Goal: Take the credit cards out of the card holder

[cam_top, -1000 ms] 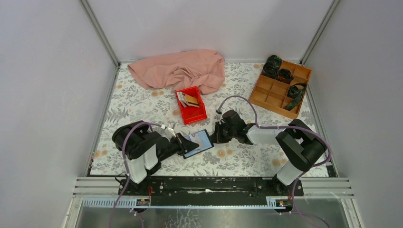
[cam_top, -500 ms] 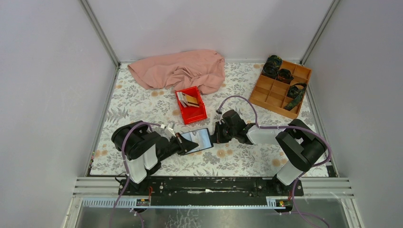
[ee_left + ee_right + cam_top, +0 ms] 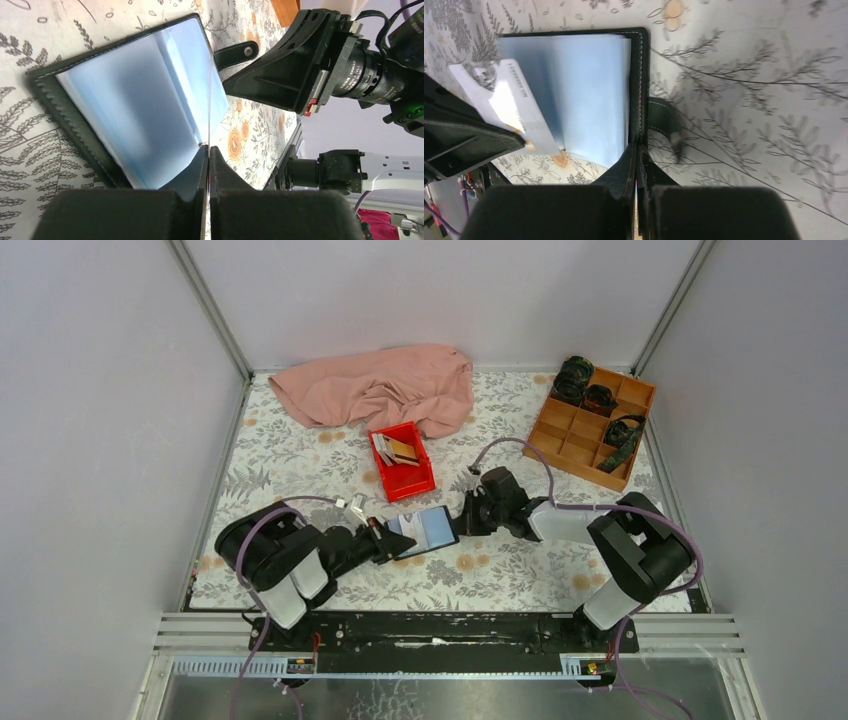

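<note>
The card holder [image 3: 432, 530] lies open on the floral mat between the arms, black outside and blue inside [image 3: 135, 105]. My right gripper [image 3: 466, 520] is shut on its black right edge [image 3: 639, 90]. My left gripper [image 3: 388, 540] is shut on a white credit card [image 3: 402, 527]. The card shows edge-on as a thin line in the left wrist view [image 3: 209, 110]. In the right wrist view this card [image 3: 506, 102] slants over the holder's left blue panel. Whether its end is still in a pocket, I cannot tell. More credit cards [image 3: 396, 449] lie in the red tray [image 3: 412, 480].
A pink cloth [image 3: 380, 388] lies bunched at the back. A wooden compartment box [image 3: 575, 435] with dark rolled items stands at the back right. The holder's snap strap [image 3: 235, 51] sticks out toward the right gripper. Grey walls close in three sides.
The right gripper has drawn the card holder to the right. The left gripper has closed on the white card, which now shows further out over the holder's left side.
</note>
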Tool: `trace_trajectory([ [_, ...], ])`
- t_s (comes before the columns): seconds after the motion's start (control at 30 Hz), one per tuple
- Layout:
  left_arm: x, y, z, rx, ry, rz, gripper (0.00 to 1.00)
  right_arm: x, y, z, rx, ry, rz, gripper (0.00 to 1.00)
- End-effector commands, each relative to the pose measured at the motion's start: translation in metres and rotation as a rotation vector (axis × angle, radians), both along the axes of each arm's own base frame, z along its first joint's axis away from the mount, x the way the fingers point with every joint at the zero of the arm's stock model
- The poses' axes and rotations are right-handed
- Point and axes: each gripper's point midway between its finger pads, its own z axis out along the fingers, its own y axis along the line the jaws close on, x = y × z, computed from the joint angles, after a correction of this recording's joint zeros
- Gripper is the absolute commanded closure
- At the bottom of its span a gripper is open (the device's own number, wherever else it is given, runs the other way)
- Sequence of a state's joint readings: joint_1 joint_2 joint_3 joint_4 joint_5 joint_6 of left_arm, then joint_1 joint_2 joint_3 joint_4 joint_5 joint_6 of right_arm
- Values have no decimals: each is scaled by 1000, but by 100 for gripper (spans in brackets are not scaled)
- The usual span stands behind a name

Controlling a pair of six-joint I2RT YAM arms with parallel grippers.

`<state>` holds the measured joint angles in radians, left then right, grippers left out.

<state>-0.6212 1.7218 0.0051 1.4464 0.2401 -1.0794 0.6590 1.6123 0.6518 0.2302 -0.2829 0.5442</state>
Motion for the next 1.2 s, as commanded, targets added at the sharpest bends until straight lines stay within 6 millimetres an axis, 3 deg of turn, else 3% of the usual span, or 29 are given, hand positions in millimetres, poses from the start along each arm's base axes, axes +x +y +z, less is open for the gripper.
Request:
trace_trajectory([
  [0.0,-21,23,-20,89,37,1,99,6,-23,0,-34,-15,-42,100],
  [0.23,-20,15,-12,109,0,-61,100,14,-38,14,-56,-60,-78,100],
  [0.3,-22,8,-2,100,-47,-115,100,14,-37,25,-37,-92,-67,79],
  [0.4,-24,0,12,75,-106,-170,100,13,-30,54,35,-160,-32,63],
  [0.57,-27,-9,45,-5,-218,-228,100,-7,-6,129,307,-357,124,56],
  [0.67,-27,-15,66,-61,-272,-251,100,-22,2,152,419,-407,205,53],
  [0.8,-29,-23,84,-121,-305,-275,100,-35,10,160,492,-404,279,55],
  [1.17,-40,-37,119,-268,-361,-347,100,-51,28,150,498,-373,361,59],
])
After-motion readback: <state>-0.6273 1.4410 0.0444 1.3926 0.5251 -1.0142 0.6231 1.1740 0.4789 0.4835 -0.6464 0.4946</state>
